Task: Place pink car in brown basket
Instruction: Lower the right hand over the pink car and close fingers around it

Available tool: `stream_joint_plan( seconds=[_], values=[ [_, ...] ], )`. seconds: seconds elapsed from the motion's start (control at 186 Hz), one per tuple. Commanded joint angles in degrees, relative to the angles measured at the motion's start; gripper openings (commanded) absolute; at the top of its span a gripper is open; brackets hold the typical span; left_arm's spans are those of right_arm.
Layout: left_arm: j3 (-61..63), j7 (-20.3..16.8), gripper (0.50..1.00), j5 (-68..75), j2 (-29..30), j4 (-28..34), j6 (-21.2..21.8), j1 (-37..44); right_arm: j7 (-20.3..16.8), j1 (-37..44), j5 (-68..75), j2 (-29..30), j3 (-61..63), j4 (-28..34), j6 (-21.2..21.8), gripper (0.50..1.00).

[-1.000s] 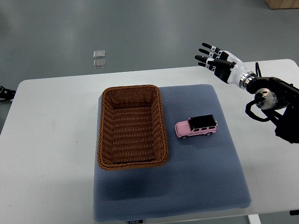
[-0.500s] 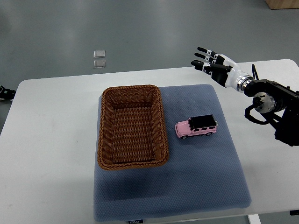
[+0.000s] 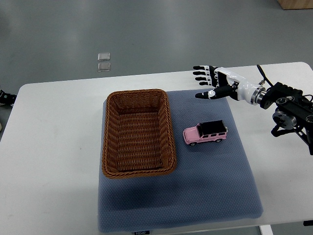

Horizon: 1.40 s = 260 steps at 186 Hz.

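Beside the basket (image 3: 138, 132), on its right and apart from its rim, sits the pink car (image 3: 205, 132) on the blue mat (image 3: 205, 191). Beyond the car, the right hand (image 3: 215, 82) hovers empty with fingers spread, seemingly readying a grasp.

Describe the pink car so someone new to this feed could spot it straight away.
Find the white table with a blue-grey mat laid on it. On the mat's left half sits a brown wicker basket; the car stands on the mat just to the right of it, apart from its rim. It is the only pink thing there, a small boxy toy with a black roof.
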Motion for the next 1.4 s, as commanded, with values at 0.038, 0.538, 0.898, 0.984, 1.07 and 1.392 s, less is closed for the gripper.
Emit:
stream_joint_plan(
  seconds=[0.038,0.538,0.898,0.984,1.07,1.392],
  values=[
    [0.00,0.00,1.000,0.00,0.00,0.00,0.00,0.01,2.01,-0.21,-11.00,-3.86,-0.42,5.57,-0.32,0.913],
    [0.00,0.00,1.000,0.00,0.00,0.00,0.00,0.01,5.61,0.67,-32.45,-11.24,-6.30,12.69,-0.85,0.913],
    [0.00,0.00,1.000,0.00,0.00,0.00,0.00,0.01,5.61,-0.21,-33.07,-10.27,-12.10,13.22,-8.49,0.913],
    [0.00,0.00,1.000,0.00,0.00,0.00,0.00,0.01,5.61,-0.21,-33.07,-10.27,-14.04,13.22,-10.78,0.913],
    [0.00,0.00,1.000,0.00,0.00,0.00,0.00,0.01,5.61,-0.30,-33.07,-10.27,-15.09,13.13,-12.36,0.913],
    [0.00,0.00,1.000,0.00,0.00,0.00,0.00,0.01,5.52,-0.91,-33.07,-10.10,-15.62,13.04,-13.50,0.897]
  ],
)
